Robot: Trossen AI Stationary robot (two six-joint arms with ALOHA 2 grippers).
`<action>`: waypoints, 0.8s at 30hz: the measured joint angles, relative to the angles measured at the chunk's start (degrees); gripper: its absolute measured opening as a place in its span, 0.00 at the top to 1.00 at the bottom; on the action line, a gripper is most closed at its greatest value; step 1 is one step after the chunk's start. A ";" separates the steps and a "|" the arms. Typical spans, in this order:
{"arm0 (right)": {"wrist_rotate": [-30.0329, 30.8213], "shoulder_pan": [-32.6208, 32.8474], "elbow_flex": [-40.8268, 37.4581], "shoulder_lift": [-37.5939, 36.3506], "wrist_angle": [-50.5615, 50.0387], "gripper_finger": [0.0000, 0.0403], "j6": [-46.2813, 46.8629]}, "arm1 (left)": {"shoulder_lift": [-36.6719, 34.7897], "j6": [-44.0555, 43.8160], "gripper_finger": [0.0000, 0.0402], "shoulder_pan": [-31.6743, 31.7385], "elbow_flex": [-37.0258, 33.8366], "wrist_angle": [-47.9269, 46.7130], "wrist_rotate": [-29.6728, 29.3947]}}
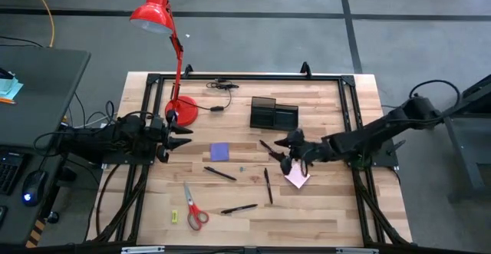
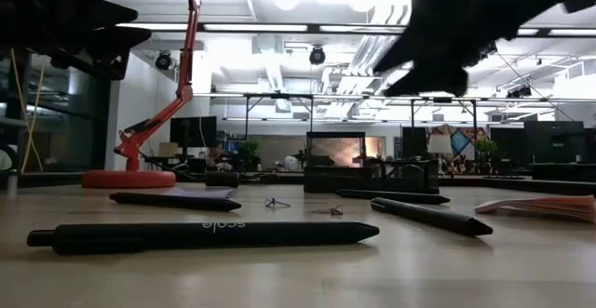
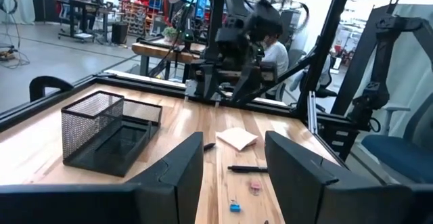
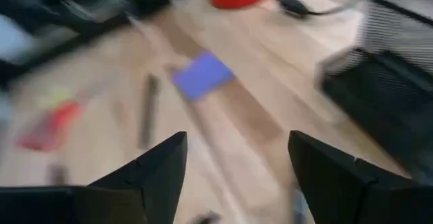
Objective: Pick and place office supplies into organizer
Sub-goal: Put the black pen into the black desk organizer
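Pale butcher-block table (image 1: pixel 322 208) under a red lamp (image 1: pixel 157 16), black mesh organizer (image 1: pixel 273 113) toward the far edge. Right claw (image 1: pixel 285 148) empty, fingers apart, hanging over the flat pink note pad (image 1: pixel 298 179) and a thin black pen (image 1: pixel 270 150) lying slantwise just beside it — nearer arm by far. Left claw (image 1: pixel 178 131) parted, empty, parked by the lamp base; purple pad (image 1: pixel 220 152), red-handled scissors (image 1: pixel 195 210) and more pens scattered between.

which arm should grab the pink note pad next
Right, probably. The right gripper hovers open just beside the pink note pad, near the organizer. The left gripper waits across the table by the lamp base.
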 joint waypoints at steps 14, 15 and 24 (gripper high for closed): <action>18.71 12.04 0.28 10.97 -4.38 0.53 13.97 | 0.00 0.35 0.64 0.00 0.01 -0.04 -0.39; 18.98 12.18 0.28 12.32 -3.79 0.54 15.20 | 0.00 0.18 0.64 0.00 0.00 -0.09 -0.39; 20.53 13.17 0.28 20.82 -2.93 0.59 21.08 | 0.00 0.50 0.64 0.00 0.00 -0.78 -0.39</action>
